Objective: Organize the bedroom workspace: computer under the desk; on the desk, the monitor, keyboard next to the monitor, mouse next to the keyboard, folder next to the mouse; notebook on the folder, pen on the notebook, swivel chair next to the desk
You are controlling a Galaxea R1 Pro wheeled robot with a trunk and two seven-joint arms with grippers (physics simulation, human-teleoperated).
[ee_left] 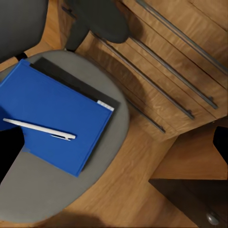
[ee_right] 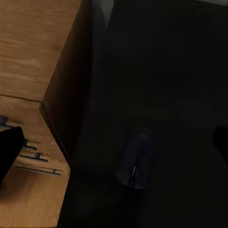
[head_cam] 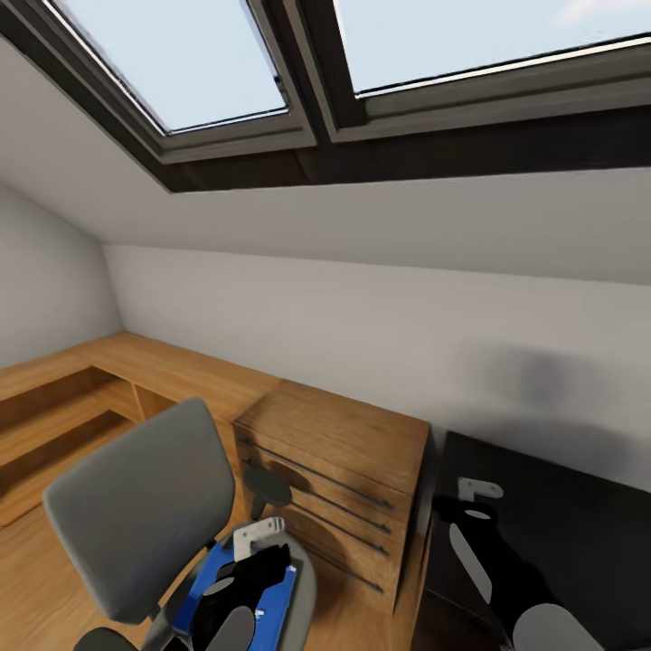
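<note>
The head camera looks from above toward the wall and skylights, over the chair (head_cam: 136, 515) and drawers (head_cam: 330, 484). The left wrist camera hangs close above the chair seat (ee_left: 71, 190); both show the drawers. The right wrist camera faces down at the dark desk (ee_right: 180, 71).

The grey chair (ee_left: 71, 190) stands beside the wooden drawer unit, its seat carrying a blue folder (ee_left: 52, 111) that lies flat. A white pen (ee_left: 40, 128) rests across the folder's cover. The black mouse (ee_right: 137, 159) sits on the dark desk (ee_right: 180, 71) — near its edge by the drawers.
</note>
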